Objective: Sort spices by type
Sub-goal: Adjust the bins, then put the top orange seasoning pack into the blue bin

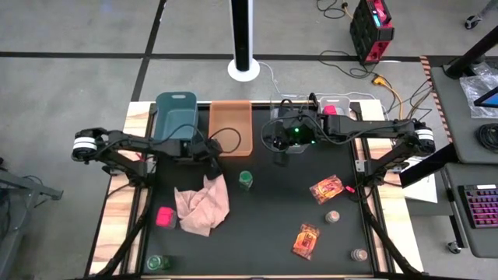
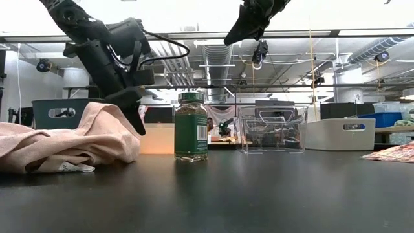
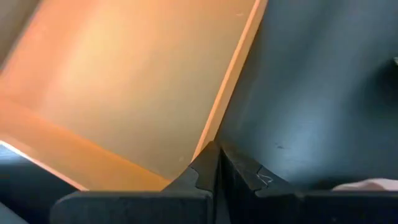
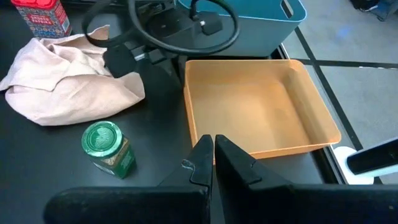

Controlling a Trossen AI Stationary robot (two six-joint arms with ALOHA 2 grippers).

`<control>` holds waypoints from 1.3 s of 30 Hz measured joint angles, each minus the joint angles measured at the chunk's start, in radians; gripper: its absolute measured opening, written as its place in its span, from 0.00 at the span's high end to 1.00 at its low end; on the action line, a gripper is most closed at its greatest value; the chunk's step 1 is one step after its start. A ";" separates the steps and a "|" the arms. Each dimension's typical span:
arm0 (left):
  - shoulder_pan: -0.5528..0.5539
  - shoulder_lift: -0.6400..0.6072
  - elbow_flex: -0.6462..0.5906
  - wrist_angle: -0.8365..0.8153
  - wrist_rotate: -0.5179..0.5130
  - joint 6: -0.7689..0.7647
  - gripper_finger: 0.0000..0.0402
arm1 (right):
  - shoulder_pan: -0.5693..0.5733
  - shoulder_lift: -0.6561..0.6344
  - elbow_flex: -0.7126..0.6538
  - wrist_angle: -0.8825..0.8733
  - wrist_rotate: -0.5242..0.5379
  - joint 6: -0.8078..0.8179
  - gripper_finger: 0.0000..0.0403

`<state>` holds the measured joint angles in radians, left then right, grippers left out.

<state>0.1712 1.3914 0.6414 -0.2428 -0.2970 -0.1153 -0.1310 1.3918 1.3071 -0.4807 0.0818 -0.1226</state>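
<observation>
A green-capped jar (image 1: 246, 180) (image 4: 107, 148) stands upright on the black mat, mid table. A red boxy container (image 1: 164, 216) stands left of a crumpled pink cloth (image 1: 204, 204). Another green-capped jar (image 1: 158, 263) is at the near left. Two orange-brown foil packets (image 1: 326, 189) (image 1: 306, 239) and two tan-lidded jars (image 1: 332, 216) (image 1: 359, 254) lie at the right. My left gripper (image 1: 213, 165) (image 3: 216, 152) is shut with nothing in it, low between the cloth's far edge and the orange bin's near corner. My right gripper (image 1: 278, 158) (image 4: 213, 146) is shut, high above the mat near the clear bin.
Four bins line the far edge: teal (image 1: 175, 124), orange (image 1: 230, 126), clear (image 1: 292, 109) and white (image 1: 340, 105). The pink cloth (image 2: 71, 139) rises in a heap just beside my left fingers. Bare mat lies between the jar and the foil packets.
</observation>
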 joint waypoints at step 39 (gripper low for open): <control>-0.280 -0.383 0.041 0.196 0.080 0.265 1.00 | 0.116 -0.002 -0.008 -0.321 0.156 0.290 0.98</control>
<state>-0.1086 1.0081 0.6828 -0.0468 -0.2173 0.1496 -0.0154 1.3903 1.2991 -0.8016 0.2382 0.1675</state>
